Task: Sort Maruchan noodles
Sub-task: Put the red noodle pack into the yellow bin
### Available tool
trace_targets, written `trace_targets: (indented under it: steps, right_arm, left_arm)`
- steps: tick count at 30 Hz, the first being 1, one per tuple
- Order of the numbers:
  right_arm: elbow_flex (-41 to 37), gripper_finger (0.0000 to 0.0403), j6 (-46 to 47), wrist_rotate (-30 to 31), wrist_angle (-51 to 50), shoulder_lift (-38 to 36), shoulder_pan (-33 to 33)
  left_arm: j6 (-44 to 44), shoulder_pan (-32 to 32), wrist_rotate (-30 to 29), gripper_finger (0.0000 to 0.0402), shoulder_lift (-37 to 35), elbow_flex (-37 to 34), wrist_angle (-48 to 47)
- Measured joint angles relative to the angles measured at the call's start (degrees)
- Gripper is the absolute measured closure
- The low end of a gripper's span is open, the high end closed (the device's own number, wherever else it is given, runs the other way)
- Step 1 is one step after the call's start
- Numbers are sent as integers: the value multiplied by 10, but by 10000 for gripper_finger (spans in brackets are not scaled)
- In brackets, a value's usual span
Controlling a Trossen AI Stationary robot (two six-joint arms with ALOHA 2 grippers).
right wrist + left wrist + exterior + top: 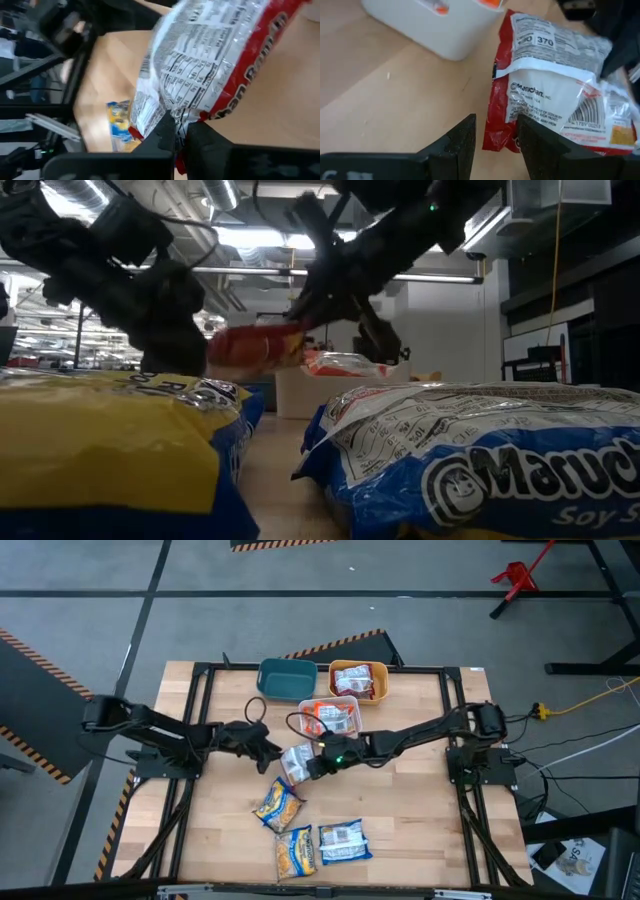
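— Our right gripper has pinched the edge of the red-and-white plastic noodle packet mid-table, just beside the white bin.

— Then we lift slowly; that thin edge could slip. Our left gripper waits nearby, partly open, empty.

I see three bins at the far side of the table: one bin to the left, a second bin just right of it with a packet inside, and a third bin nearer me, between and in front of them, also holding packets. Near the table's middle, a packet sits between my left gripper on its left and my right gripper on its right. Three more packets lie in front: one nearest the middle, one before it, one to the right.
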Motion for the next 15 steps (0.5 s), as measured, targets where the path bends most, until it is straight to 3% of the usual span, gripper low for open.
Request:
trace_targets:
  steps: [15]
  right_arm:
    - [0,403,2,15,-29,-83,-26]
  left_arm:
    - [-13,47,17,262,-169,1,-20]
